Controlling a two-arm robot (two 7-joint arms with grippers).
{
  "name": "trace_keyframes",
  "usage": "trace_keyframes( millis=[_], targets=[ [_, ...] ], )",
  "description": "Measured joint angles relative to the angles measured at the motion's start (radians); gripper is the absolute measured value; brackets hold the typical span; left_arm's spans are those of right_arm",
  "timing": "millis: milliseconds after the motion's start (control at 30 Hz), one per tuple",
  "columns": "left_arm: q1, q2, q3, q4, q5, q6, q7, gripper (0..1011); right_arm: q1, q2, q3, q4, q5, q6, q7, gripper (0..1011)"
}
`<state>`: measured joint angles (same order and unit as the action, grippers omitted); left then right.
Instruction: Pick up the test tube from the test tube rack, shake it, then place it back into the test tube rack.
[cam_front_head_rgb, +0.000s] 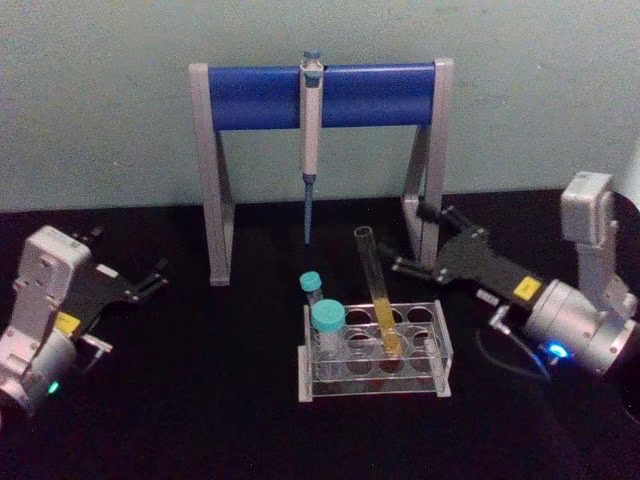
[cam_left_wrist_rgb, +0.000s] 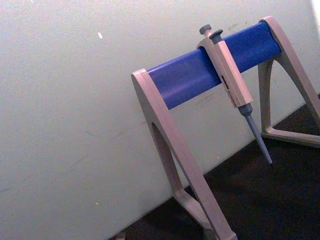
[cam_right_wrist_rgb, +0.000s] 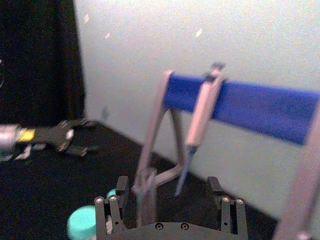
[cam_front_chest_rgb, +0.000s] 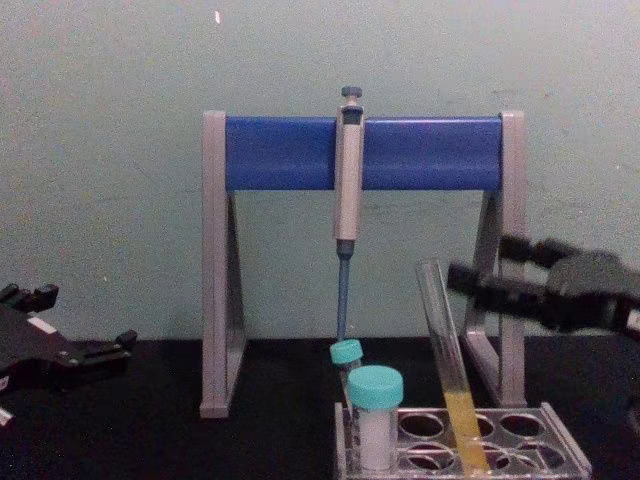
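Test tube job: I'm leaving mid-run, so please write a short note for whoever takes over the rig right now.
Right tool: open, holding nothing, raised to the right of the test tube, pointed at its upper part, not touching it.
Left tool: open, holding nothing, low at the far left, away from the rack.
The test tube leans in a hole of the test tube rack, yellow liquid in its lower part. Two teal-capped vials stand at the rack's left end.
Done: nothing visible; the tube is not picked up.
Left: grasp the tube, lift it out, shake it, set it back in the rack.
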<state>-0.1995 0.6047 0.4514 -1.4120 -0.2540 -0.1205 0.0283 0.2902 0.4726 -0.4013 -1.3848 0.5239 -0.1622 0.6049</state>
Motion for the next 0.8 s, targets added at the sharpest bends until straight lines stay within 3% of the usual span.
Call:
trace_keyframes(
  millis=[67,167,267,300,467,633,800],
  targets=[
    [0.000,0.000,0.000,0.000,0.000,0.000,0.000,1001,-0.012,-0.003,0.019,-0.017,-0.001,-0.011,-0.032,1000],
    [0.000,0.000,0.000,0.000,0.000,0.000,0.000,1001,-0.045,-0.020,0.071,-0.062,-0.032,-0.010,-0.155,1000],
    [0.000,0.000,0.000,0.000,0.000,0.000,0.000,1001,-0.058,-0.032,0.093,-0.081,-0.069,0.012,-0.250,1000],
    [0.000,0.000,0.000,0.000,0.000,0.000,0.000,1001,-0.065,-0.041,0.104,-0.087,-0.100,0.041,-0.314,1000],
    [0.000,0.000,0.000,0.000,0.000,0.000,0.000,1001,-0.059,-0.066,0.107,-0.065,-0.196,0.156,-0.462,1000],
    [0.000,0.000,0.000,0.000,0.000,0.000,0.000,1001,-0.041,-0.080,0.093,-0.020,-0.249,0.229,-0.508,1000],
    [0.000,0.000,0.000,0.000,0.000,0.000,0.000,1001,-0.029,-0.093,0.085,0.020,-0.280,0.256,-0.518,1000]
  ],
)
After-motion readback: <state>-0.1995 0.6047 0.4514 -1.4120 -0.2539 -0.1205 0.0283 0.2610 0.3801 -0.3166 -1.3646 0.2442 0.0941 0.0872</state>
